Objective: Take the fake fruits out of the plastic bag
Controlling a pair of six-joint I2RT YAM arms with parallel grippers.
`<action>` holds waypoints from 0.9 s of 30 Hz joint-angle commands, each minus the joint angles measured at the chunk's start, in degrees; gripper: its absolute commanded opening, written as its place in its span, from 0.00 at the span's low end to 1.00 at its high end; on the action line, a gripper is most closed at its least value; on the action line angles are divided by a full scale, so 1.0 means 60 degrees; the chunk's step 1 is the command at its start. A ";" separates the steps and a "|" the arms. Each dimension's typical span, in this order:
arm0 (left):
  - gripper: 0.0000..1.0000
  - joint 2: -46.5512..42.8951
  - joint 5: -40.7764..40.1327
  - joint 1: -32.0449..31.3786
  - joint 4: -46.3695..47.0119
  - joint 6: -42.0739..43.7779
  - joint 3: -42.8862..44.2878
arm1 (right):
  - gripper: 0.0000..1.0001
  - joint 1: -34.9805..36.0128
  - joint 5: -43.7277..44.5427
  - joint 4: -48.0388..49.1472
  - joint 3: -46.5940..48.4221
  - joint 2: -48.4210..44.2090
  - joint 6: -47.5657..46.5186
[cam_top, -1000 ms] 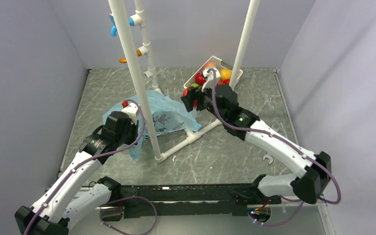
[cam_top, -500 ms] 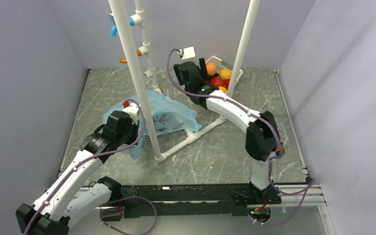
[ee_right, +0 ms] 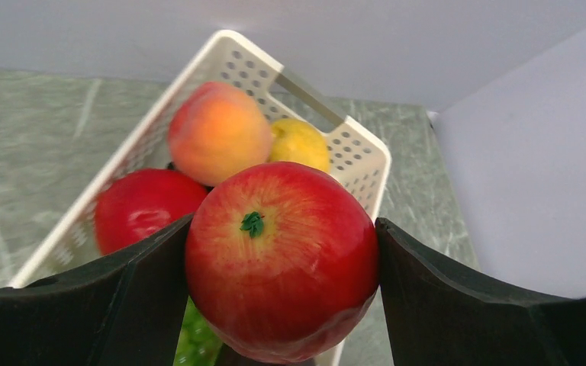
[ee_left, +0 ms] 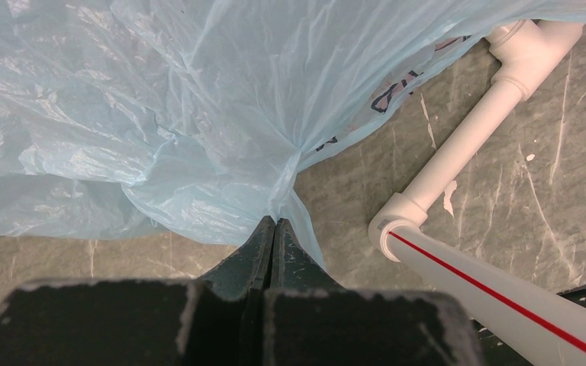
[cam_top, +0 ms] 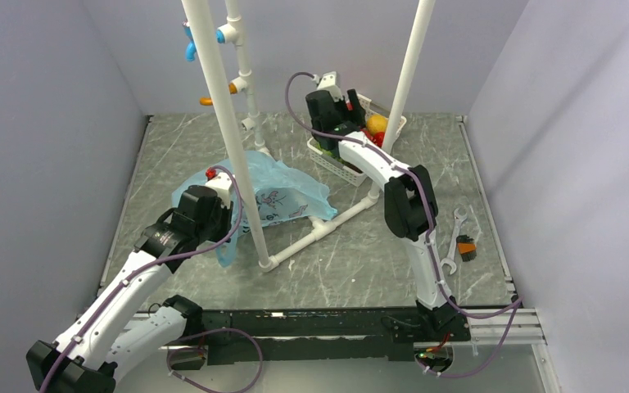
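Grey marbled table (cam_top: 360,254), pale walls on three sides. White pipe frame (cam_top: 228,123): uprights rise out of view, base bar lies diagonally on table. Blue fitting (cam_top: 190,51) and orange fitting (cam_top: 231,88) on rear upright. White slotted basket (cam_top: 332,162) at far centre, by right upright; green fruit (ee_right: 198,343) low inside. Wrench (cam_top: 452,237) flat at right, small orange-and-black item (cam_top: 465,246) just beside it.
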 commanded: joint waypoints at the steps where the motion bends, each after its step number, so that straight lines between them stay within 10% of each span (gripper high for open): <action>1: 0.00 0.0020 0.0253 -0.0019 0.0197 0.0338 0.0271 | 0.08 -0.0405 0.0667 -0.0058 0.0494 0.0074 -0.0006; 17: 0.00 0.0194 0.0261 -0.0009 0.0168 0.0354 0.0302 | 0.47 -0.1026 -0.0182 -0.0823 0.1049 0.0867 0.0473; 27: 0.00 0.0130 0.0099 -0.0011 0.0155 0.0289 0.0285 | 0.90 -0.1009 -0.0966 -0.1375 0.1026 0.0635 0.0847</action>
